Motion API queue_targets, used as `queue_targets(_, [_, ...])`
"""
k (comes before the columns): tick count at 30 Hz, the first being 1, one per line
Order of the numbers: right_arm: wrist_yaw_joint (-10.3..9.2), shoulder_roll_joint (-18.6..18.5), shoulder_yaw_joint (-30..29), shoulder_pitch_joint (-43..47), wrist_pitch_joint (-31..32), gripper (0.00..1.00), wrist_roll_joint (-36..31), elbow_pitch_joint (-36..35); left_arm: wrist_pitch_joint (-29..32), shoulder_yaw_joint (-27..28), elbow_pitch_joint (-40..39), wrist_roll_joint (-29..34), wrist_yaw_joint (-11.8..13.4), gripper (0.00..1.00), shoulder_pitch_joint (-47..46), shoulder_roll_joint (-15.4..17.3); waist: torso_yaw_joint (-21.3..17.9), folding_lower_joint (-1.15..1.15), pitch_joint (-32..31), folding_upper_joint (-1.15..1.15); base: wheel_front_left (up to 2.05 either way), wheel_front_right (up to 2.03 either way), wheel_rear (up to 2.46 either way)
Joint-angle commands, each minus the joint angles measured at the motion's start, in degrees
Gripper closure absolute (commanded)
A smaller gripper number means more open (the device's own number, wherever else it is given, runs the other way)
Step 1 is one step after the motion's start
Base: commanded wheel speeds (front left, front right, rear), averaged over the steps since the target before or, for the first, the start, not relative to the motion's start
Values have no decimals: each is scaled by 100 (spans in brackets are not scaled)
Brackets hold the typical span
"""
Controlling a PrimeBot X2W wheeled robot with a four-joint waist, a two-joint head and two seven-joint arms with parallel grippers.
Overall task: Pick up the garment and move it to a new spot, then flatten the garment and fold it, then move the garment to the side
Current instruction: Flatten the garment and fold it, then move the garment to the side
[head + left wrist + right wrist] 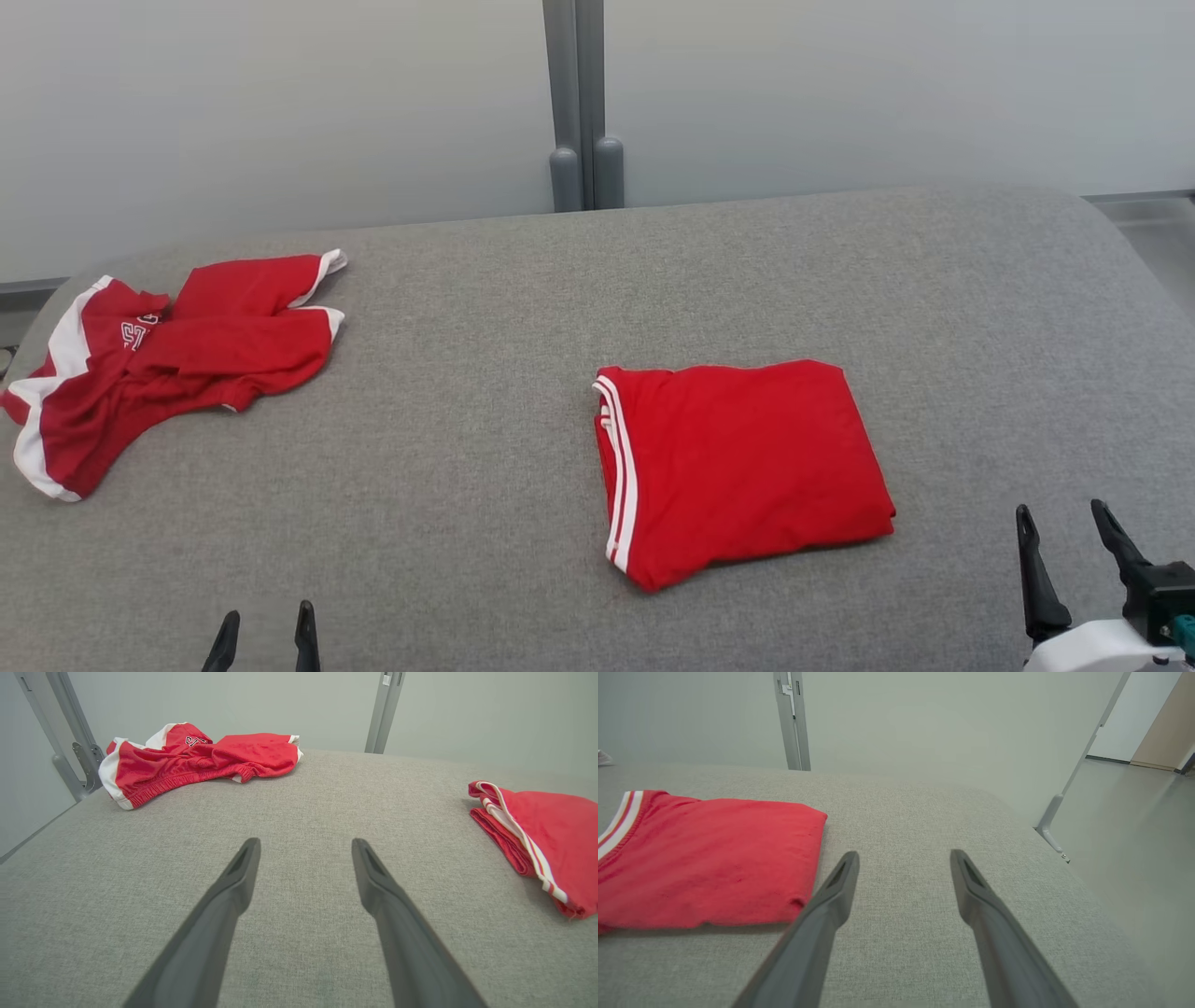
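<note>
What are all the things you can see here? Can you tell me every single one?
folded red cloth garment with white stripes: one, red and white, lying flat right of the middle
crumpled red and white cloth garment with lettering: one, red and white, far left corner
grey fabric-covered surface: one, grey, under both garments
grey metal posts: a pair, grey, side by side behind the far edge
pale wall: one, pale grey, behind everything
left tool: one, dark fingers, lower left, open and holding nothing
right tool: one, dark fingers, lower right, open, beside the folded garment but not touching it
</note>
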Motion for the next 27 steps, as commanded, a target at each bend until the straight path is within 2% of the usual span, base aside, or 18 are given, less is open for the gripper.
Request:
queue_targets(1, [-6, -3, -47, 81, -15, 0, 30, 67, -16, 56, -60, 52, -44, 0, 79, -8, 39, 0, -35, 0, 0, 0, 0])
queue_targets(14, [-6, 18, -10, -50, -15, 0, 155, 243, -15, 70, -220, 150, -132, 0, -16, -102, 60, 0, -10, 0, 0, 0, 0])
queue_targets(19, [-7, 41, 64, -449, -12, 0, 762, 524, -15, 101, -275, 140, -136, 0, 14, -113, 8, 0, 2, 0, 0, 0, 0])
queue_targets(21, [-7, -84, 259, -803, 314, 0, 1070, 624, -15, 83, -293, 125, -140, 0, 40, -123, -25, 0, 33, 0, 0, 0, 0])
queue_targets(25, [-5, -538, 1161, -1471, 1793, 0, 1886, 551, -16, -19, -301, 129, -141, 0, -91, -121, -23, 0, 175, 0, 0, 0, 0])
queue_targets(26, [-5, -538, 1161, -1471, 1793, 0, 1886, 551, -16, -19, -301, 129, -141, 0, -91, -121, -23, 0, 175, 0, 0, 0, 0])
queue_targets(27, [-5, -643, 1313, -1657, 2161, 0, 2154, 488, -16, -42, -306, 126, -142, 0, -140, -122, -18, 0, 218, 0, 0, 0, 0])
